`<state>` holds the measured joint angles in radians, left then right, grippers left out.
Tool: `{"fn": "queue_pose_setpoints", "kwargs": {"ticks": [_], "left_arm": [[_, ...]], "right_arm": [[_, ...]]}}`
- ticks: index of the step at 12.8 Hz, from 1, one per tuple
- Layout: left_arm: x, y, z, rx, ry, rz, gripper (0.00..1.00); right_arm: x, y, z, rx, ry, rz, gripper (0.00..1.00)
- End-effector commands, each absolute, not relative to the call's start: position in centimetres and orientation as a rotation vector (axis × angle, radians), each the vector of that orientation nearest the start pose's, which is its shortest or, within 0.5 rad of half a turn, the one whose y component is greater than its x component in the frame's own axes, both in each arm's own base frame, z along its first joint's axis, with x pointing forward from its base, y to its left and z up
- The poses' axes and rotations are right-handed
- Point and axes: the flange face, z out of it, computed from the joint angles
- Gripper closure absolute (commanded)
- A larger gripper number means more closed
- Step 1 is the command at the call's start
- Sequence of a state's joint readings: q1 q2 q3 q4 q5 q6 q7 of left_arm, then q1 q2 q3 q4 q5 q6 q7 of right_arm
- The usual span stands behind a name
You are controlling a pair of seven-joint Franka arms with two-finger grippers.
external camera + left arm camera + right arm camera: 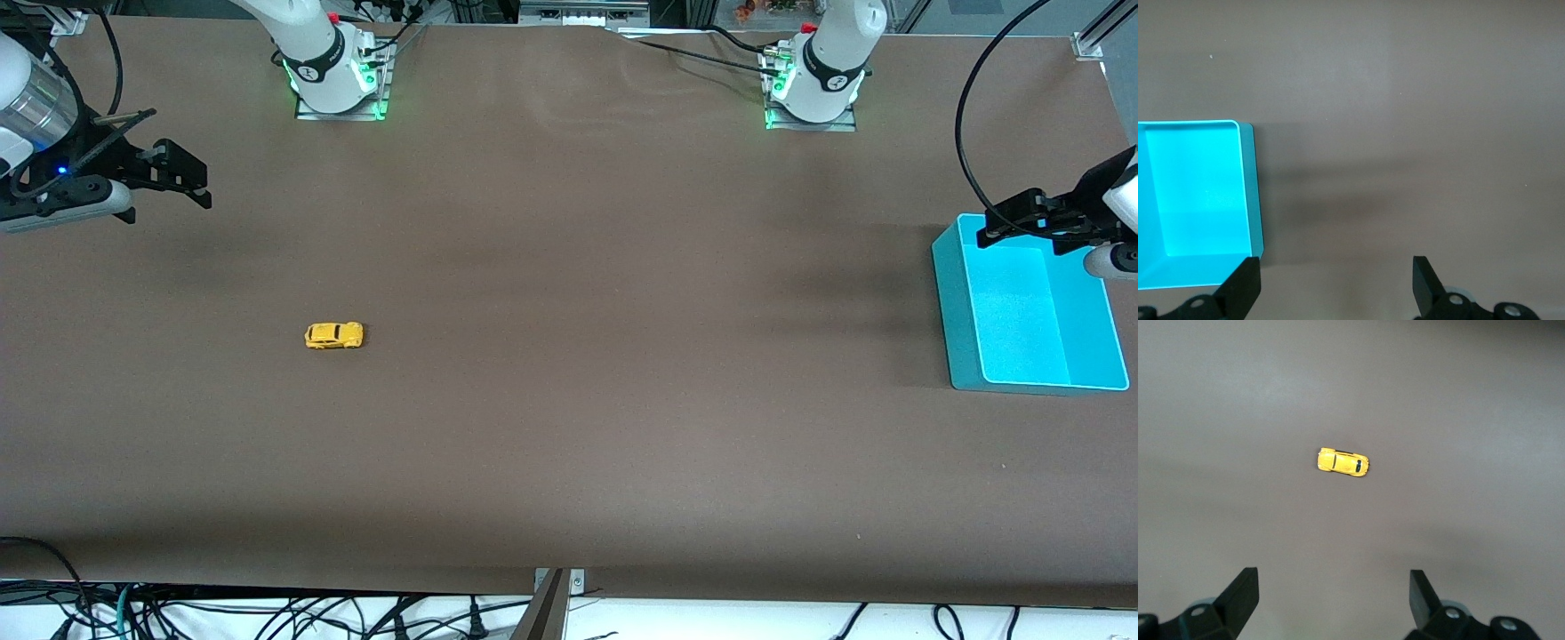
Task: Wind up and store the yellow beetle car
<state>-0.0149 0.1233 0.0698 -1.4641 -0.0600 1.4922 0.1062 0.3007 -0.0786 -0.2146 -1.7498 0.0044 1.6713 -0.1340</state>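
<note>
The yellow beetle car (334,335) stands on its wheels on the brown table, toward the right arm's end. It also shows in the right wrist view (1343,462), lying apart from the fingers. My right gripper (182,182) is open and empty, up in the air over the table's edge at the right arm's end. In its own view the gripper (1333,590) has wide-apart jaws. My left gripper (1005,227) is open and empty over the rim of the cyan bin (956,302). Its own view shows the gripper (1337,280) beside the bin (1251,193).
The cyan bin is empty and stands at the left arm's end of the table. The two arm bases (338,80) stand along the table's edge farthest from the front camera. Cables (267,618) hang below the near edge.
</note>
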Motion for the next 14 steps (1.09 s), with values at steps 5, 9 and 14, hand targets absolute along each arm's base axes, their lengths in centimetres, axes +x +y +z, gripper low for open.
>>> {"fn": "queue_pose_setpoints", "kwargs": {"ticks": [5,9,14], "left_arm": [[58.4,2.46,60.3,-3.175,0.119,0.129,0.0],[58.39,2.44,60.23,-3.176,0.12,0.131,0.0],[58.39,2.44,60.23,-3.176,0.12,0.131,0.0]], "right_arm": [[52.56,4.25,59.67,-3.144,-0.304,0.017,0.0],[52.51,4.12,59.53,-3.147,-0.312,0.022,0.0],[52.54,4.07,59.05,-3.148,-0.312,0.051,0.0]]}}
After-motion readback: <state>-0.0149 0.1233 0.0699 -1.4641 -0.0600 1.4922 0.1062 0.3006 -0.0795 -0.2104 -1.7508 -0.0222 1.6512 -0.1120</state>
